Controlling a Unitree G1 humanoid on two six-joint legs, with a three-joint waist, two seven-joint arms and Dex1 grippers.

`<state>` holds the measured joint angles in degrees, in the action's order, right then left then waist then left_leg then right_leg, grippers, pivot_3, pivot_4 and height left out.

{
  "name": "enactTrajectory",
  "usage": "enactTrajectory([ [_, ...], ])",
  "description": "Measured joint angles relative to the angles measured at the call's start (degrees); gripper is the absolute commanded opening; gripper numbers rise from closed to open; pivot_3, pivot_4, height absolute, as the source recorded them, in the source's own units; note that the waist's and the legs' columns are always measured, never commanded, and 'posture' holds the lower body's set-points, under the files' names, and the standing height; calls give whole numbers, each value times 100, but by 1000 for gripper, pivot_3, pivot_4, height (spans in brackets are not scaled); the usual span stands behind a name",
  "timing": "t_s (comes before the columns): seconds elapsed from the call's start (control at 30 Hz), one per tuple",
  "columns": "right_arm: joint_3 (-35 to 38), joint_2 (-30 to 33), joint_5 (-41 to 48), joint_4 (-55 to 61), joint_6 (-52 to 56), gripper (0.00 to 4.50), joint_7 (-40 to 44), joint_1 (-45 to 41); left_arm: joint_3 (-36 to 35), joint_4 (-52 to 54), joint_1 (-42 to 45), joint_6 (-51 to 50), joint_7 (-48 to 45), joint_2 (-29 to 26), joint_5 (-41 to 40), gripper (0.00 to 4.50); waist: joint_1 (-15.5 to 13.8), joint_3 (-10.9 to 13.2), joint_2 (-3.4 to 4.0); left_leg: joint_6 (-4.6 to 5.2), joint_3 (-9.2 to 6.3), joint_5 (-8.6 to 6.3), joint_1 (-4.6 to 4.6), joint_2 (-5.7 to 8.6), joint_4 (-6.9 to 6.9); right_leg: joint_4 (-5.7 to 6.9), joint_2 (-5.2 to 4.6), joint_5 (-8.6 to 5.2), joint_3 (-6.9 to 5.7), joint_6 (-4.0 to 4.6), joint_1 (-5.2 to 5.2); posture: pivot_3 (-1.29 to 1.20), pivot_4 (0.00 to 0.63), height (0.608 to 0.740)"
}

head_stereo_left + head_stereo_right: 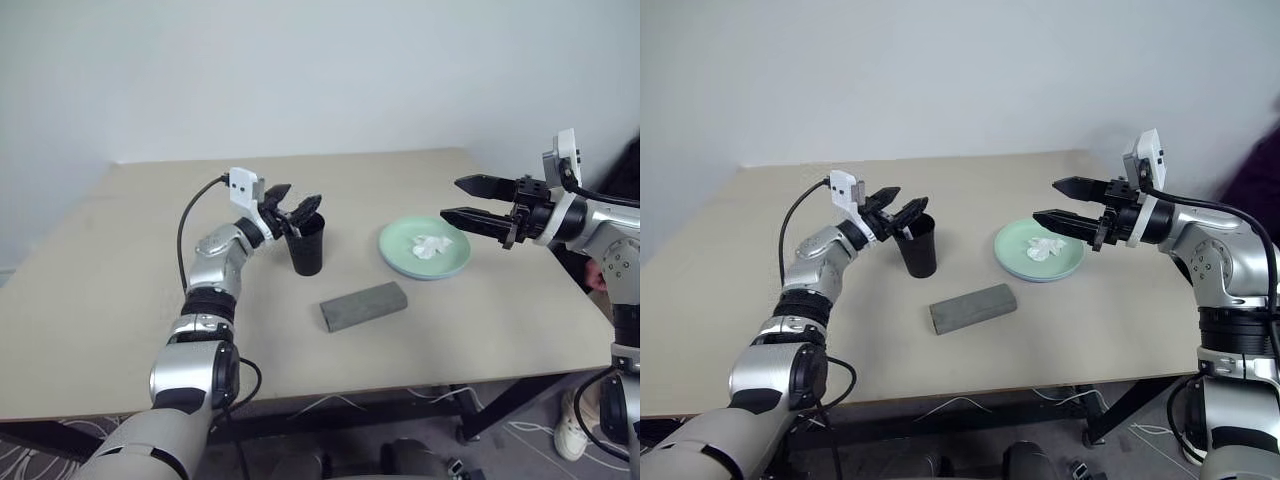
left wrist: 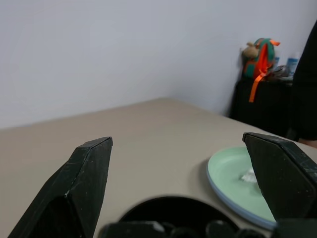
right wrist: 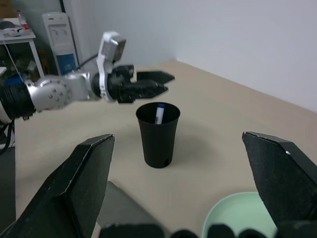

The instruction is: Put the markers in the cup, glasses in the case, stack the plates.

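Black cup [image 1: 307, 246] upright near surface [image 1: 100, 300] centre, a white marker with blue cap [image 3: 159, 113] standing inside. Just above rim, at its 9 o'clock: left pincer [image 1: 297, 209], spread wide, holding nothing. At 5 o'clock of cup: grey case [image 1: 364, 305], closed, lying flat. At 3 o'clock: mint green plate [image 1: 395, 250] with crumpled white tissue [image 1: 430, 246]. Above plate's 3 o'clock edge: right pincer [image 1: 465, 200], fully spread, empty.

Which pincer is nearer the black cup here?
Left. The left pincer hangs open right above the rim of the cup. The right pincer, also open, hovers over the far side of the green plate, well away from the cup.
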<state>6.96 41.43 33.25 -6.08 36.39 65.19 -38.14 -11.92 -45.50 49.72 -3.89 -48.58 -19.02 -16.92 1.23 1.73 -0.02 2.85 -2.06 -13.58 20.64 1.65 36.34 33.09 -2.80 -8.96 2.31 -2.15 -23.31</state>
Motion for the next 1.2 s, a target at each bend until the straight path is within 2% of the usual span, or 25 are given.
enactTrajectory([
  [0.17,-18,-10,-11,-31,-16,4500,2,-23,-63,1289,-421,-766,-221,-705,-305,4475,8,-1,3,0,-1,0,-6,-10,-8,1,2,-1,-1,1,-2,0,0,727],
  [0.27,6,9,-27,-230,-69,4500,2,-38,-398,2129,-1040,-1334,-240,-1354,-592,4475,53,-1,3,-1,1,0,-8,-22,-13,1,2,-1,0,2,-8,0,0,727],
  [0.33,39,35,-32,-344,-108,4500,7,-24,-641,2529,-1305,-1586,-159,-1591,-705,4475,37,-1,3,-1,-4,0,-9,-26,-11,1,-1,-2,-2,3,-3,0,0,727],
  [0.57,31,-1,-52,-386,-201,4500,61,5,-761,3267,-1769,-2026,5,-1732,-1036,4475,-75,-1,4,-1,9,0,-4,-30,10,-6,-7,-7,-1,10,15,0,0,727],
  [0.97,16,-13,-82,-394,-237,4500,61,16,-764,3407,-1818,-2170,70,-1774,-1186,4475,-70,-1,4,-1,10,1,-4,-17,-7,-6,1,-4,-4,7,5,0,0,727],
  [1.0,-19,-28,-97,-351,-250,4500,49,34,-824,3568,-2062,-2190,48,-1829,-1222,4475,-68,-4,6,-1,11,1,-2,-19,-10,-9,0,-5,-4,7,4,0,0,727],
  [1.1,-87,119,-221,-109,-284,4500,46,785,-1384,4221,-3969,-2402,-206,-2210,-1338,4475,88,-87,28,-18,23,-46,-35,-45,-37,-2,-10,-31,10,21,8,0,0,727],
  [1.13,-88,160,-282,-157,-273,4500,34,1003,-1485,4174,-4342,-2503,-215,-2217,-1336,4475,101,-85,24,-18,21,-48,-32,-47,-30,0,-8,-33,5,21,-8,0,0,727],
  [1.2,-172,122,-349,-197,-244,4500,-9,1100,-1494,4127,-4481,-2594,-215,-2206,-1344,4475,64,-67,9,-17,17,-44,11,-48,11,5,-4,-31,-17,22,-27,0,0,727],
])
